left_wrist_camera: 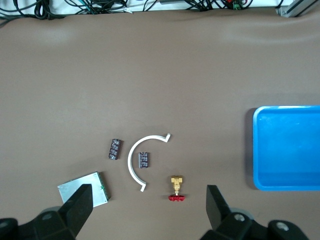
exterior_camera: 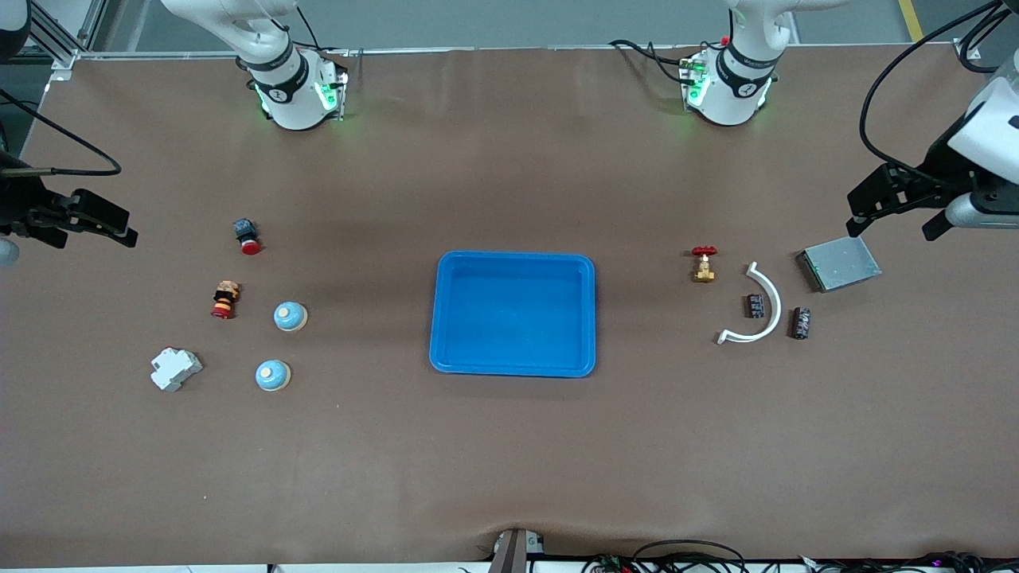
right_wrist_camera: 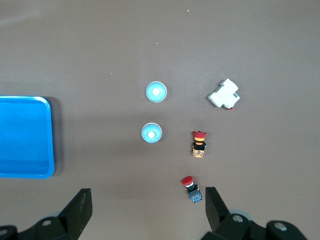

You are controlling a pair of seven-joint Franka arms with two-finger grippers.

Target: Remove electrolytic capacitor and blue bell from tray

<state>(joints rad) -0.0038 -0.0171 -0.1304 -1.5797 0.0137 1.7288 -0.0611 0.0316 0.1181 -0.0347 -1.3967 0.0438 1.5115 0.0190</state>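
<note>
The shallow bright blue rectangular plastic tray [exterior_camera: 513, 313] sits mid-surface, and we see nothing in it. Two small dark cylindrical electrolytic capacitors [exterior_camera: 755, 305] [exterior_camera: 801, 323] lie on the brown surface [exterior_camera: 509, 446] toward the left arm's end, one inside a white curved plastic strip [exterior_camera: 763, 306], one just outside it. Two pale blue domed bells [exterior_camera: 290, 316] [exterior_camera: 272, 375] stand toward the right arm's end. We judge the removal complete; we would confirm the tray is bare and keep both arms clear of the parts. The left end effector [exterior_camera: 892, 208] hangs over the small grey metal box [exterior_camera: 839, 263], its fingers apart and empty. The right end effector [exterior_camera: 87, 223] waits above the surface edge, its fingers likewise apart and empty.
</note>
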